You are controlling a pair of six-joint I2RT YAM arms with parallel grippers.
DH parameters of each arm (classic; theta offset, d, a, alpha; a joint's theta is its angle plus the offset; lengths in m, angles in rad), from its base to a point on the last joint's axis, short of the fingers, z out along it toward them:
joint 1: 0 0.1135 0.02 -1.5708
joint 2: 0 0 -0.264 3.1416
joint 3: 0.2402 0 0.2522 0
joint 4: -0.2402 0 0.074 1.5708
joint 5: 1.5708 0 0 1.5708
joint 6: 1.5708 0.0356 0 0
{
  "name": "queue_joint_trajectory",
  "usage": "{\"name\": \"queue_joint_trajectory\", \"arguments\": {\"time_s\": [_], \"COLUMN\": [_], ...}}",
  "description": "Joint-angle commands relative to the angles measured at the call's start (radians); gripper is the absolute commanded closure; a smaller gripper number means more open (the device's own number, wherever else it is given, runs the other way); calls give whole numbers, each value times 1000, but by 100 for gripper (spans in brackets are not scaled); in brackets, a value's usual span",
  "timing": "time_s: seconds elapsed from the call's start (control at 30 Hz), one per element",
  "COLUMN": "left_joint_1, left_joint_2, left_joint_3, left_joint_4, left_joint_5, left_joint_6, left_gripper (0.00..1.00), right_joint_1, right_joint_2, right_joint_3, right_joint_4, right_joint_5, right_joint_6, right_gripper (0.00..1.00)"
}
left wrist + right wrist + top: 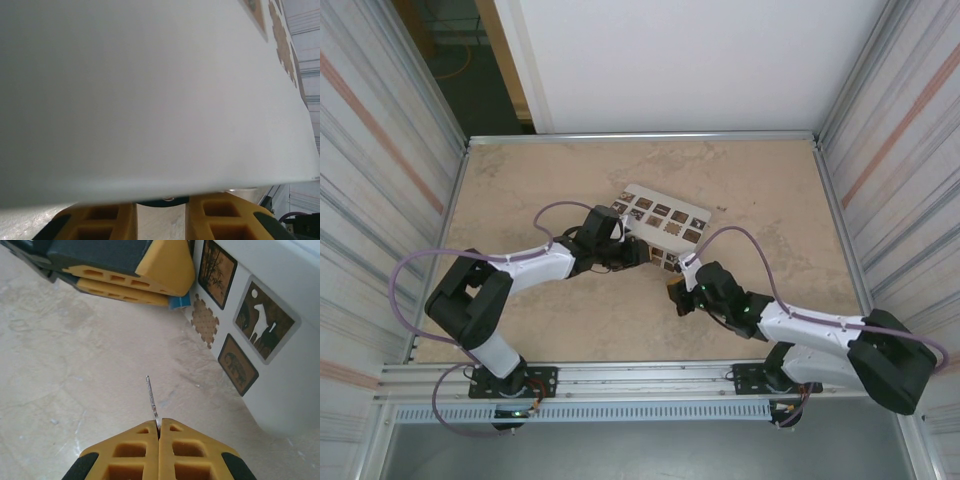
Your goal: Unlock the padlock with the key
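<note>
Misalignment is the risk we rate highest. In the right wrist view the right gripper [160, 426] sits at the bottom edge with its jaws pressed fully together on the key [151, 399], whose thin blade sticks up edge-on toward the middle of the frame. At the upper left, the left gripper [175, 292] has its yellow fingers drawn close, and a small blue corner of the padlock [180, 301] peeps out at their tips, just beside the white box [280, 390] with its brown tiles. We judge it pinched there, though the fingers hide most of the lock. Key and padlock are well apart, with bare table [75, 370] between them. We cannot see the keyhole or the shackle, so we cannot tell which way the slot faces. If the blade arrives tilted or off-line, it may skate off the body or push the tiny lock round in its grip. The key is held only at its head, so a side load could twist it in the pads or pull it loose. The box stands so near that it crowds the approach, and a finger could catch its wall and shove it.
</note>
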Motion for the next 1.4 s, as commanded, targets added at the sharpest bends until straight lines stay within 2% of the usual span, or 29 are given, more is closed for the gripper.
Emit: {"name": "queue_joint_trajectory", "arguments": {"time_s": [0.0, 0.57, 1.37], "left_joint_1": [-6, -6, -5], "left_joint_2": [-45, -42, -39], "left_joint_3": [35, 32, 25], "left_joint_4": [9, 19, 31], "left_joint_5": [45, 52, 52], "left_joint_6": [-23, -34, -41], "left_gripper": [88, 88, 88], "right_joint_1": [8, 4, -11], "right_joint_2": [43, 239, 328], "right_joint_3": [-4, 66, 107], "right_joint_4": [107, 261, 308], "right_joint_5": [58, 106, 135], "right_joint_6": [-43, -58, -30], "right_gripper": [100, 100, 100]}}
